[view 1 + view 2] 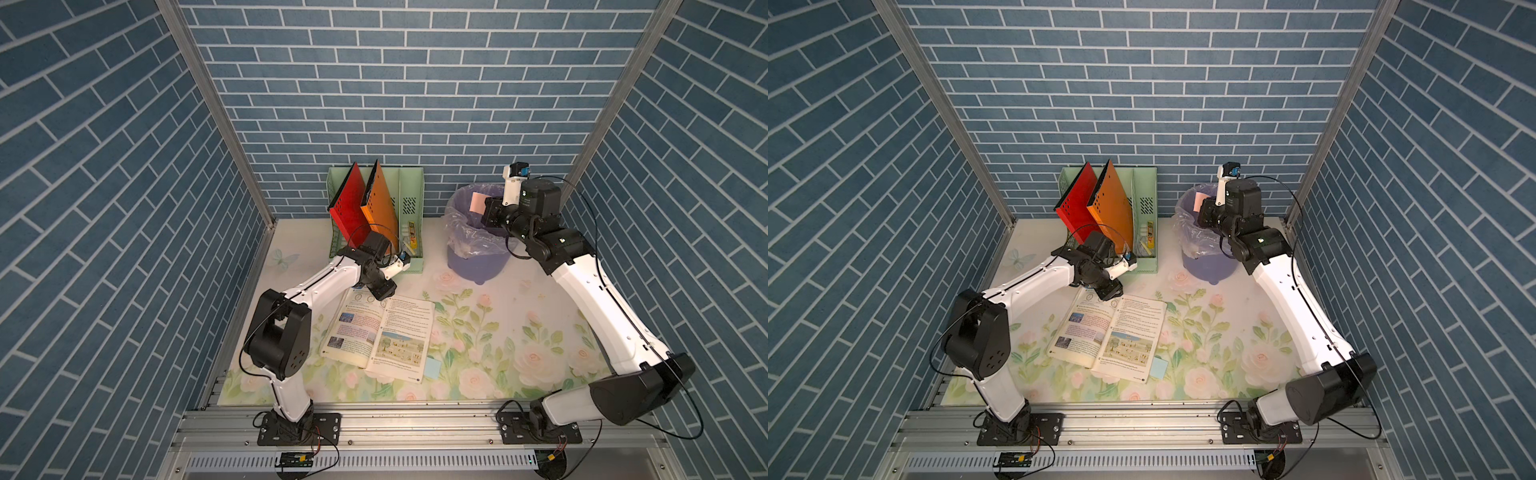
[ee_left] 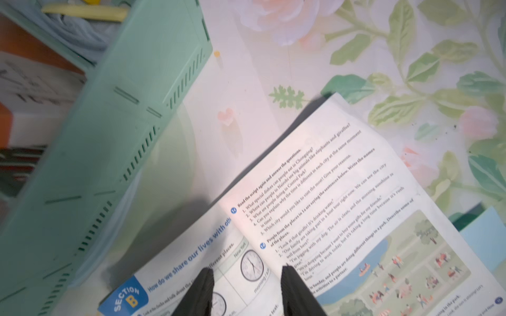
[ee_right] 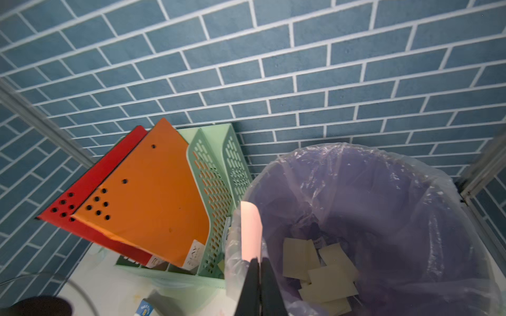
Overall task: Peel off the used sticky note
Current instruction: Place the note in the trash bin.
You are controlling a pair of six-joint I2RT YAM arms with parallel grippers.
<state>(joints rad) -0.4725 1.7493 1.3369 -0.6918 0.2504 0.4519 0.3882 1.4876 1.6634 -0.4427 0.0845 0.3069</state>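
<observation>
The pink sticky note (image 3: 250,232) is pinched by its bottom edge in the right gripper (image 3: 258,260). The gripper is closed tight on it. The note stands up over the purple bin (image 3: 383,205), which has a clear bag in it. In both top views the note (image 1: 477,202) (image 1: 1201,200) shows over the open bin. Some pale yellow notes (image 3: 328,273) lie at the bottom of the bin.

The left gripper (image 2: 246,269) is a little way open and holds nothing. It is over the far end of the open book (image 2: 328,205). I cannot tell if it touches the page. A blue sticky note (image 1: 433,368) peeks out from the near right corner of the book.

The book lies flat on the flowery worktop (image 1: 498,332). Behind it stands a green file rack (image 1: 409,208) with a red folder (image 1: 349,203) and an orange folder (image 1: 380,208) leaning in it. The bin stands to the right of the rack.
</observation>
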